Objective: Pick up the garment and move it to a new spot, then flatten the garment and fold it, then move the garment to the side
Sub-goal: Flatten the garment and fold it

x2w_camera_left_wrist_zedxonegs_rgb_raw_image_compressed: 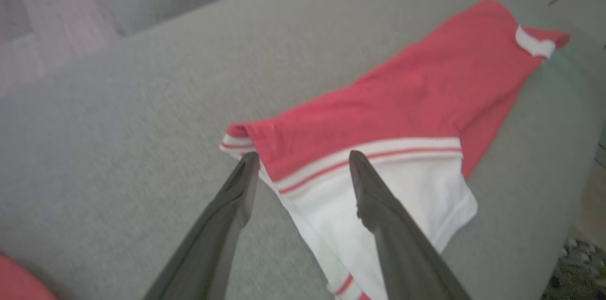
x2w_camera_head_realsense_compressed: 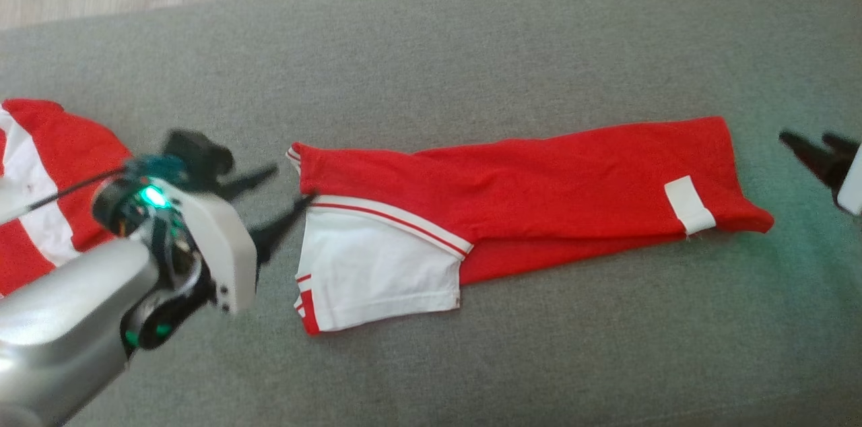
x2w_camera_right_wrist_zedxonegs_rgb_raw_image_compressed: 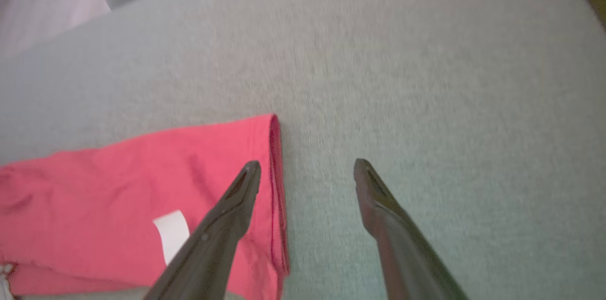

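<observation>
The soft red garment [x2w_camera_head_realsense_compressed: 539, 178], folded into a long strip with a white, stripe-edged panel, lies flat on the coarse grey sofa cushion [x2w_camera_head_realsense_compressed: 471, 43]. The left claw [x2w_camera_head_realsense_compressed: 293, 183] is spread at its left hem, and the right claw [x2w_camera_head_realsense_compressed: 805, 143] is spread just past its right edge. Bare cushion lies beyond and in front.

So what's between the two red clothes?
The left gripper, open, with its fingertips close to the folded garment's edge and grey cushion below. The other garment lies at the far left. The head view shows this.

Head overhead, wrists low (sharing garment [x2w_camera_head_realsense_compressed: 525, 191])
</observation>
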### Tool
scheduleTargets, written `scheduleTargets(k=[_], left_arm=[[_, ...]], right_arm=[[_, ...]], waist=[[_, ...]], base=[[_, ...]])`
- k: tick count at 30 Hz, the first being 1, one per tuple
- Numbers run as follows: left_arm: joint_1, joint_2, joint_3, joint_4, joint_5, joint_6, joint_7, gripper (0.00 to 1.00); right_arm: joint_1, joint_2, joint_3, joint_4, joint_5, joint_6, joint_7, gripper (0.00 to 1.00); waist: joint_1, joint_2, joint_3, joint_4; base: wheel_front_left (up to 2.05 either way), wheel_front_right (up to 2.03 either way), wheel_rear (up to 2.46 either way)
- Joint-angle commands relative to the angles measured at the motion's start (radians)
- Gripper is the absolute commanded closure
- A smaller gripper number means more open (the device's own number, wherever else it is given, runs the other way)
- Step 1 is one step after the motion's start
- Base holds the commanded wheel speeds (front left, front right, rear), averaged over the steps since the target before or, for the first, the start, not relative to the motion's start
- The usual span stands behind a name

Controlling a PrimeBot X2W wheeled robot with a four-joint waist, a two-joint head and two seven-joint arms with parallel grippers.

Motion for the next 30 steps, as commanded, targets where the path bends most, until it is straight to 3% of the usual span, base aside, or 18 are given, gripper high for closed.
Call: scheduleTargets(k=[1,11,15,18,21,22,30], left_arm=[[-0.015,0.017,0.08,0.005,0.008,0.026,-0.061,0.0],[0.06,-0.079,0.242,0.102,0.039,0.189,-0.467,0.0],[0.116,-0.121,0.348,0.108,0.047,0.236,-0.517,0.0],[0.186,-0.175,0.495,0.064,0.118,0.257,-0.52,0.0],[0.296,-0.243,0.622,0.028,0.22,0.254,-0.52,0.0],[0.296,-0.243,0.622,0.028,0.22,0.254,-0.52,0.0],[0.551,-0.473,0.85,-0.02,0.463,0.138,-0.521,0.0]], right_arm=[[-0.009,-0.021,-0.026,-0.024,0.007,0.007,-0.047,0.0],[0.003,0.008,-0.08,-0.113,-0.095,0.007,-0.372,0.0],[0.028,0.045,-0.107,-0.106,-0.152,0.007,-0.527,0.0],[0.049,0.082,-0.135,-0.089,-0.206,0.007,-0.586,0.0],[0.08,0.135,-0.192,-0.075,-0.269,0.007,-0.606,0.0],[0.08,0.135,-0.192,-0.075,-0.269,0.007,-0.606,0.0],[0.295,0.348,-0.585,-0.176,-0.64,0.007,-0.608,0.0]], waist=[[0.0,-0.0001,-0.011,-0.004],[0.0,-0.0001,-0.041,-0.005],[0.0,-0.0001,-0.053,0.002],[0.0,-0.0001,-0.055,0.008],[0.0,-0.0001,-0.06,0.013],[0.0,-0.0001,-0.06,0.013],[0.0,-0.0001,-0.069,0.019]], base=[[0.0,0.0,0.0],[0.0,0.0,0.0],[0.0,0.0,0.0],[0.0,0.0,0.0],[0.0,0.0,0.0],[0.0,0.0,0.0],[0.0,0.0,0.0]])
